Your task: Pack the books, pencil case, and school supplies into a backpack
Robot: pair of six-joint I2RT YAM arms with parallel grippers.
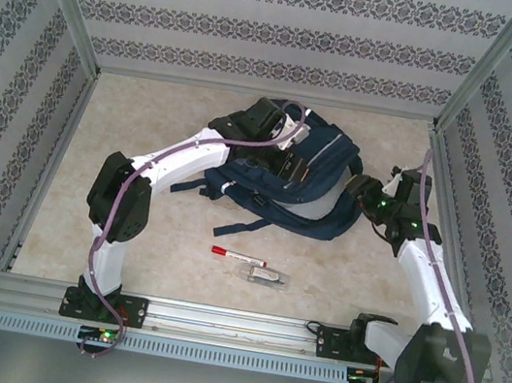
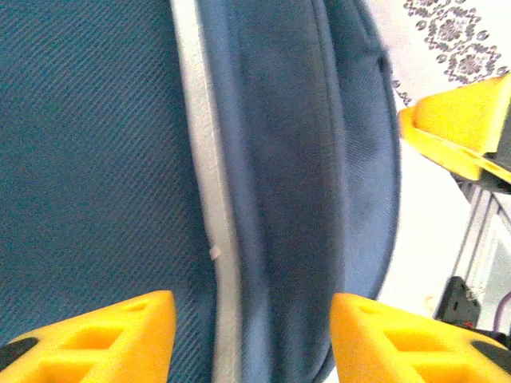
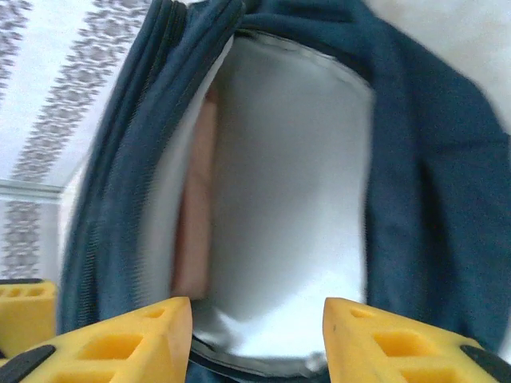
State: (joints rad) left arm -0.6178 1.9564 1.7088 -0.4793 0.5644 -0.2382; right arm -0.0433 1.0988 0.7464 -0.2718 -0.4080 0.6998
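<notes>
Left wrist view: left gripper (image 2: pixel 249 307) fingers apart, hovering over the backpack (image 2: pixel 96 159). Blue fabric and its white stripe (image 2: pixel 200 159) run 12 to 6 o'clock past the gap.

Right wrist view: right gripper (image 3: pixel 255 311) fingers apart, facing the backpack's open mouth. Pale lining (image 3: pixel 295 199) exposed; pencil case (image 3: pixel 196 207) inside, against the 9 o'clock wall.

Top view: backpack mid-table, left gripper over its middle, right gripper at its 3 o'clock. Marker (image 1: pixel 237 256) and clear-wrapped item (image 1: pixel 266 276) lie on the table (image 1: pixel 151 115) at the backpack's 6 o'clock, apart from it.

No lettering could be read. The marker pen (image 1: pixel 237 256) and clear-wrapped item (image 1: pixel 266 276), at six o'clock of the backpack (image 1: pixel 325 159), were too small to tell.
</notes>
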